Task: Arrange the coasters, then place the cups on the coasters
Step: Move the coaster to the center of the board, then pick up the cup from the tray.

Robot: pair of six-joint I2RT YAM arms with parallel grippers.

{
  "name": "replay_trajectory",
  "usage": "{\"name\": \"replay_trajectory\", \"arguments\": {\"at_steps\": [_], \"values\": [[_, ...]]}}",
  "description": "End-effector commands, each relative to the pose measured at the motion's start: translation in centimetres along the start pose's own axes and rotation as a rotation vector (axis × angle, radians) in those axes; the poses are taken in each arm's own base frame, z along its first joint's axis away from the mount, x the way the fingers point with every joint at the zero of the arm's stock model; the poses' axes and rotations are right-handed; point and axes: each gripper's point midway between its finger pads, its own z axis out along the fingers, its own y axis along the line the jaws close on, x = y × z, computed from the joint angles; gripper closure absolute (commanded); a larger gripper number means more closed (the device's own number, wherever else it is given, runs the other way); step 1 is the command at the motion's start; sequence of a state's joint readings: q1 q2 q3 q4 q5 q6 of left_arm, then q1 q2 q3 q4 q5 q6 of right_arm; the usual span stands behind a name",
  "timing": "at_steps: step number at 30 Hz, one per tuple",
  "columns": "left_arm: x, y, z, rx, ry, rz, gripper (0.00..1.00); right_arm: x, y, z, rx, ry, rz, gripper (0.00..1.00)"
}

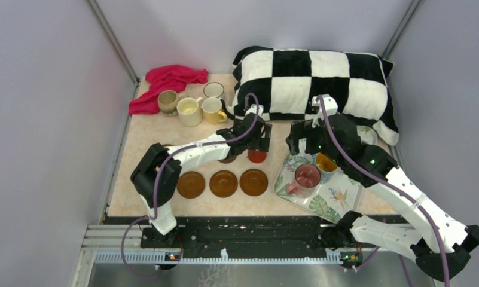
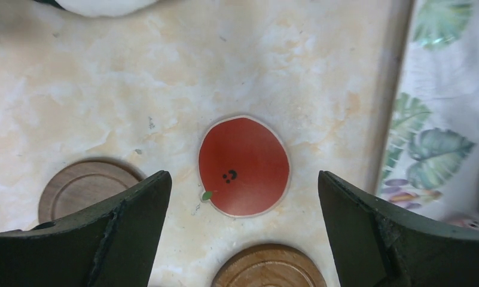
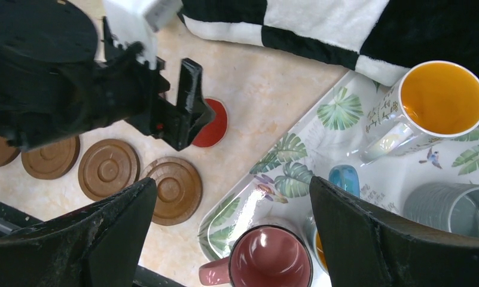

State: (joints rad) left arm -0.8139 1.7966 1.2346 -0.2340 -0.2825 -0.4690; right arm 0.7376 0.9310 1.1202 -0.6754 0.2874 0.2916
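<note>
A red coaster (image 1: 257, 156) lies flat on the table, directly below my open left gripper (image 2: 244, 179), centred between its spread fingers as the red coaster (image 2: 244, 165). Three brown coasters (image 1: 223, 183) form a row near the front edge; another (image 1: 228, 159) is partly hidden under the left arm. Several mugs (image 1: 189, 111) stand at the back left. My right gripper (image 3: 234, 191) hangs open and empty above the leaf-print tray's back left part, behind a pink mug (image 3: 267, 260). A white mug with an orange inside (image 3: 440, 101) and a grey cup (image 3: 458, 209) stand on the tray too.
The leaf-print tray (image 1: 326, 206) lies at the front right. A black-and-white checkered pillow (image 1: 314, 78) fills the back right, its edge close to both grippers. A red cloth (image 1: 168, 81) is bunched in the back left corner. Walls close in both sides.
</note>
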Motion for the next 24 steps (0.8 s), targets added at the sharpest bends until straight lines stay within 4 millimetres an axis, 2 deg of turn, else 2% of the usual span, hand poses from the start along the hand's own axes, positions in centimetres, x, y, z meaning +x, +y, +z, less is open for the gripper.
{"name": "replay_trajectory", "arguments": {"at_steps": [1,9,17,24], "values": [[-2.2,-0.5,-3.4,0.071,-0.068,-0.004,0.01,-2.5,0.1,-1.3,-0.001,-0.073,0.024,0.01],[-1.9,-0.8,-7.1,0.174,-0.100,-0.016,0.01,-2.3,-0.5,-1.8,0.021,-0.077,0.038,0.01],[-1.3,-2.4,-9.8,0.338,-0.121,0.027,0.01,-2.5,-1.8,-2.9,0.077,-0.087,0.049,0.01],[-0.5,-4.9,-11.6,0.460,-0.136,0.088,0.01,-3.9,-2.6,-4.5,0.102,-0.147,0.081,0.01]]}}
